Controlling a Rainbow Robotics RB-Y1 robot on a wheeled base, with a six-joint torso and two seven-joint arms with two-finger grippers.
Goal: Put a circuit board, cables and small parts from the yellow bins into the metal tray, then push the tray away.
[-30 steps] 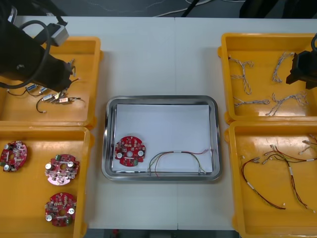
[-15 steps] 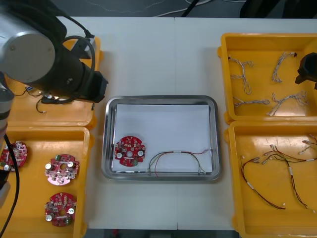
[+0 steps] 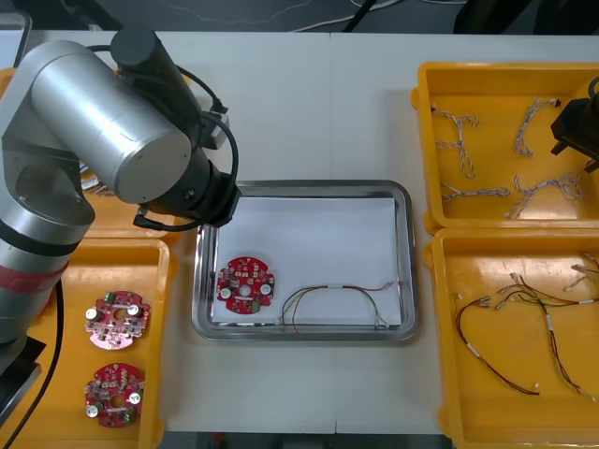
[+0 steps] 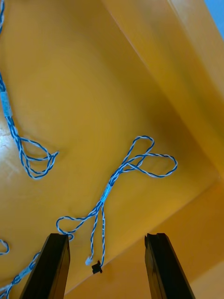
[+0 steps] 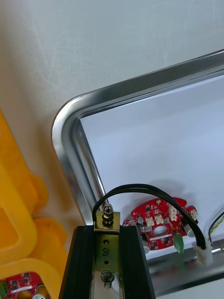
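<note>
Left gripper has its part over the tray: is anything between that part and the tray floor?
Nothing visible does. The left gripper, shut on a small metal part with a black cable, hangs over the metal tray's corner; the circuit board lies aside on its white floor. The right gripper is open over a yellow bin.

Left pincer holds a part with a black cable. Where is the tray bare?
Left pincer hangs at the tray's far left corner; the white floor there is bare, through the middle to the far right corner. Crowded: circuit board in the near left corner, red and yellow cable along the near edge. Right pincer waits over its far bin.
</note>
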